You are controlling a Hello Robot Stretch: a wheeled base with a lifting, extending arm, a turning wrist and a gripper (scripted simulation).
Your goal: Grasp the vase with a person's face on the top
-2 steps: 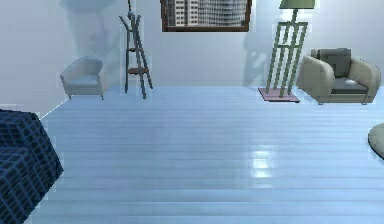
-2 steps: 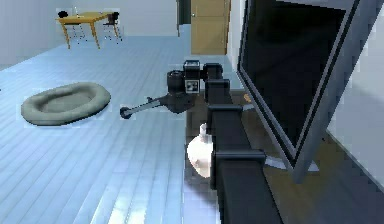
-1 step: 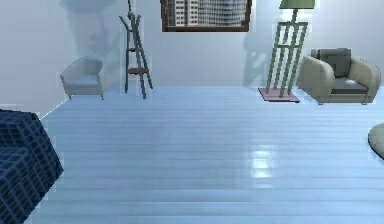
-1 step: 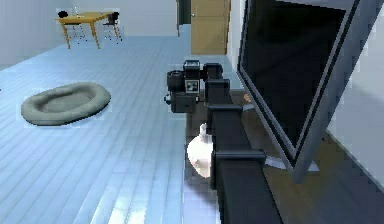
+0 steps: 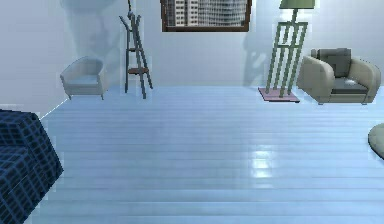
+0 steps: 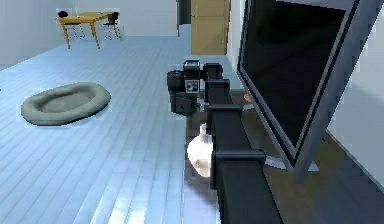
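Rising from the arm side view's bottom edge, the dark arm [image 6: 238, 175] has a pale rounded thing [image 6: 202, 150] just beside it on the left; its shape is too vague to tell whether this is the vase. Farther out the jaws stand before pale blue floor [image 6: 120, 160], and I cannot tell whether they hold anything. A large dark screen [image 6: 290, 70] stands right of the arm. Farther left lies a grey round cushion [image 6: 65, 102].
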